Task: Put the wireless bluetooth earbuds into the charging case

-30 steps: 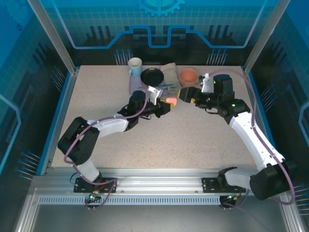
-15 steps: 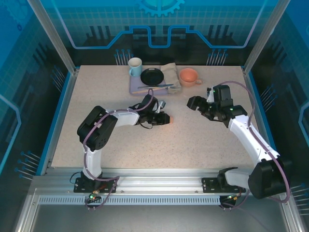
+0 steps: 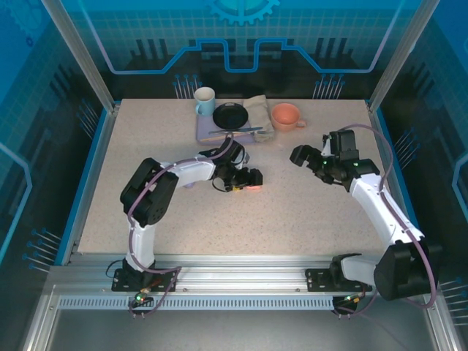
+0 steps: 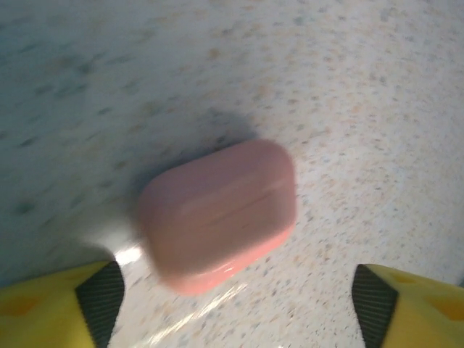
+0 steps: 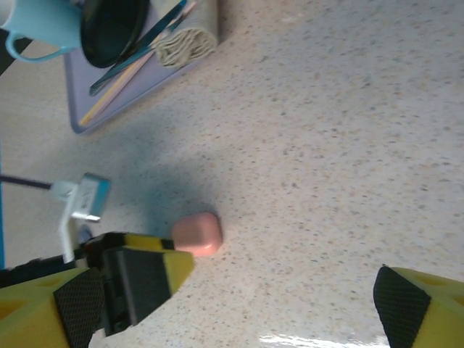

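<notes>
A closed salmon-pink charging case [image 4: 217, 214] lies flat on the speckled table, also seen as the case [image 3: 254, 187] mid-table and the case [image 5: 197, 233]. My left gripper [image 4: 235, 308] stands open just short of it, its fingertips wide apart and touching nothing. That left gripper [image 3: 247, 180] hovers low over the case. My right gripper [image 3: 298, 155] hangs open and empty to the right, well apart from the case; its fingertips [image 5: 406, 304] frame bare table. The earbuds are out of view.
At the back stands a lilac tray [image 3: 205, 131] with a pale blue mug [image 3: 205, 100], a black bowl [image 3: 231, 115], utensils and a folded cloth [image 3: 257, 110]. An orange cup [image 3: 286, 115] sits beside it.
The left gripper came down from near the tray with the pink case, set it on the table and opened. The right gripper drew back to the right.
</notes>
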{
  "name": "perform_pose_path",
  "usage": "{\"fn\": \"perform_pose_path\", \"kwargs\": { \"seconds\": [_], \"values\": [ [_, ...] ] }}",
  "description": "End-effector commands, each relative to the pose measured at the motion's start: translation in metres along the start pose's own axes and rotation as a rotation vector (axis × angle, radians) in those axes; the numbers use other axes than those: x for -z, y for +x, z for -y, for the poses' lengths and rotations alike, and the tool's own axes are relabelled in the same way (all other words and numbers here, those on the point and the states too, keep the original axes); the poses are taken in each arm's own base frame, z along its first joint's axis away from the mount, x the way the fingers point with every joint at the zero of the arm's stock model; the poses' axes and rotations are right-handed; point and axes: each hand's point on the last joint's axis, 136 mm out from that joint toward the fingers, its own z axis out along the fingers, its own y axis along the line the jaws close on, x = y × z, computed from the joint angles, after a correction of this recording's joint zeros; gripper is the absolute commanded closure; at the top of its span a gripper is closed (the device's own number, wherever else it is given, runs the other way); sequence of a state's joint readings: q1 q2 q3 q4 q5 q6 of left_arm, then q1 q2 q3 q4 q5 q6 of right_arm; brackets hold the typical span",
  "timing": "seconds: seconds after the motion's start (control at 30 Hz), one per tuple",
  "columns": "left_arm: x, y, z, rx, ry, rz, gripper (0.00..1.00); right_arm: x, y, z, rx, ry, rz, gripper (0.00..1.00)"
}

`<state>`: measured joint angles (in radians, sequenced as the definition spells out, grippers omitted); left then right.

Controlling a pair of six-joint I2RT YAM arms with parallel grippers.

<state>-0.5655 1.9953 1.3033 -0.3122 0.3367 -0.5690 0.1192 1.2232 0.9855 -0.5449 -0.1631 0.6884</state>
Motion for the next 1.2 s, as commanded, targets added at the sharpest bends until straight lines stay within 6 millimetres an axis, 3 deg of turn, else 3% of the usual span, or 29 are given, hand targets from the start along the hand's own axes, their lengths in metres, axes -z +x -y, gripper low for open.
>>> {"fn": "perform_pose_path", "kwargs": {
  "seconds": [0.0, 0.17, 0.27, 0.37, 0.43, 0.5, 0.7, 0.83, 0.97, 1.17],
  "values": [
    [0.04, 0.011, -0.032, 0.054, -0.185, -0.011, 0.08, 0.021, -0.011, 0.016, 0.022, 0.075, 0.054, 0.0],
    [0.123, -0.012, -0.039, -0.024, -0.344, 0.204, 0.01, 0.038, -0.037, 0.042, 0.092, 0.248, 0.151, 0.0],
    [0.189, -0.036, -0.041, -0.161, -0.449, 0.502, 0.01, 0.035, -0.062, 0.071, 0.144, 0.422, 0.287, 0.0],
    [0.254, -0.05, -0.048, -0.299, -0.547, 0.879, 0.01, 0.021, -0.077, 0.086, 0.277, 0.481, 0.528, 0.0],
    [0.288, -0.047, -0.065, -0.325, -0.622, 1.062, 0.01, 0.012, -0.077, 0.098, 0.344, 0.523, 0.57, 0.0],
    [0.303, -0.043, -0.089, -0.289, -0.657, 1.102, 0.01, -0.002, -0.073, 0.108, 0.397, 0.559, 0.562, 0.0],
    [0.268, -0.025, -0.15, -0.325, -0.743, 1.104, 0.01, -0.034, -0.061, 0.109, 0.514, 0.459, 0.639, 0.0],
    [0.249, -0.024, -0.185, -0.271, -0.705, 1.163, 0.01, -0.048, -0.055, 0.09, 0.612, 0.352, 0.68, 0.0],
    [0.233, -0.039, -0.189, -0.336, -0.669, 1.114, 0.01, -0.075, -0.047, 0.084, 0.694, 0.273, 0.634, 0.0],
    [0.217, -0.053, -0.207, -0.314, -0.572, 1.056, 0.01, -0.077, -0.05, 0.089, 0.654, 0.246, 0.588, 0.0]
  ]
}}
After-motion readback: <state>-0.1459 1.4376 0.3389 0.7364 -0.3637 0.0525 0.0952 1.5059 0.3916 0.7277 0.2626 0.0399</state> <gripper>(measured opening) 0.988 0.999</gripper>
